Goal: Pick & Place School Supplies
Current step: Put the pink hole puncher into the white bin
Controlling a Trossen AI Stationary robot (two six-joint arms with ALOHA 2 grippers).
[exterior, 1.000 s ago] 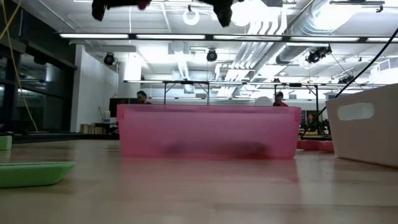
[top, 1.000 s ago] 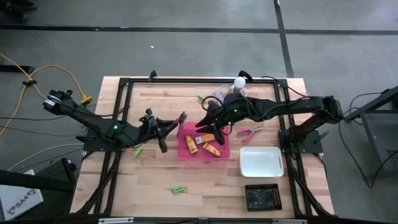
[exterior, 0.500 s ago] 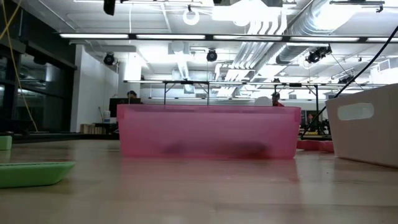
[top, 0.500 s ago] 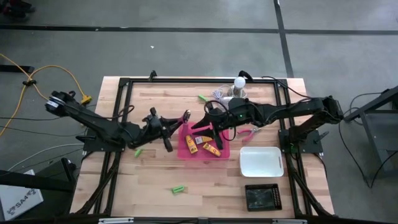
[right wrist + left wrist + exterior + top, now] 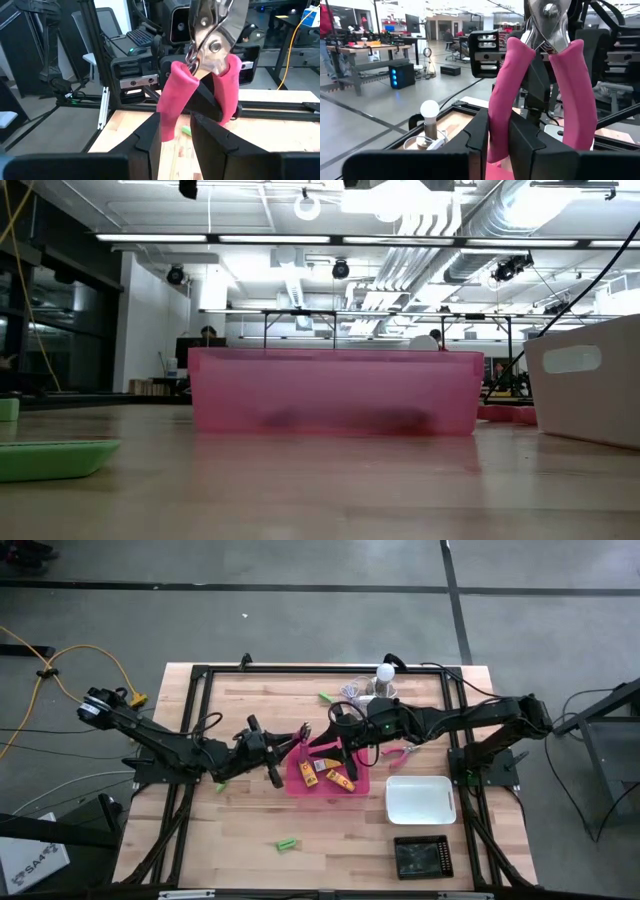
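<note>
A pink-handled tool hangs head-up over the left edge of the pink tray. My left gripper is shut on one of its handles. From the other side, my right gripper is part open around the other handle. A second pink-handled tool lies on the table right of the tray. Yellow-orange blocks lie inside the tray. Green sticks lie at the front, left and back of the table.
A white tray and a black tray stand at the front right. A white bulb with a grey cord sits at the back edge. The low view shows the pink tray's wall and a green stick.
My left gripper has carried the pink-handled tool to the right, up to the pink tray's left edge. The right gripper has shifted slightly and is still part open around the tool's other handle.
</note>
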